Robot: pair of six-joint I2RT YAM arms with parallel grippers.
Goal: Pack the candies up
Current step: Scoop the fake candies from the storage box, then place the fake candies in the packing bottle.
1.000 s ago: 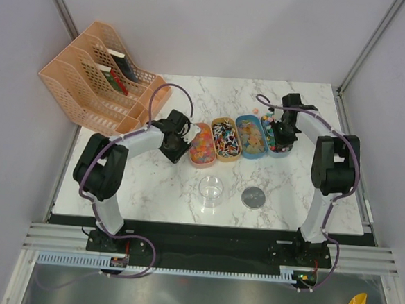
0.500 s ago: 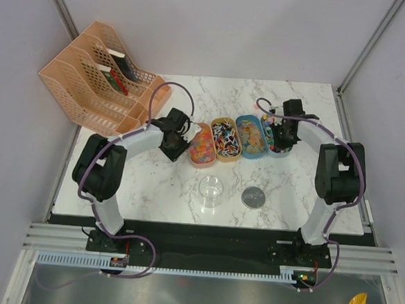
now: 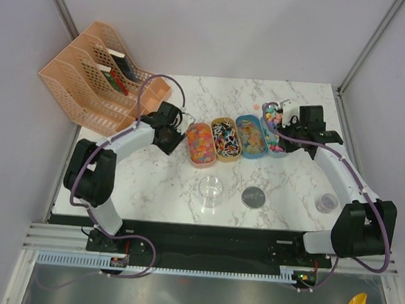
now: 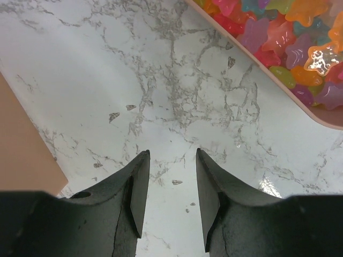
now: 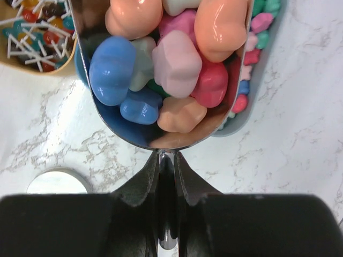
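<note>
My right gripper is clenched on the thin handle of a metal scoop. The scoop is heaped with candies, chunky pastel pieces in blue, pink and orange. It hangs over the far end of the light blue tray, the rightmost of four oval trays in a row.

My left gripper is half parted and grasps nothing. It hovers over bare marble, just beside the pink tray of star-shaped gummies.

I judge the step in hand to be carrying this load to the clear jar. The jar stands open nearer the arm bases, well apart from the scoop. I should keep the scoop level, since the pile sits above its rim. I should tip only once the lip is over the jar mouth.

The grey lid lies flat just right of the jar, close to my path. A small clear round object sits by the right arm, possibly a second jar. A peach file organiser stands at the far left.
</note>
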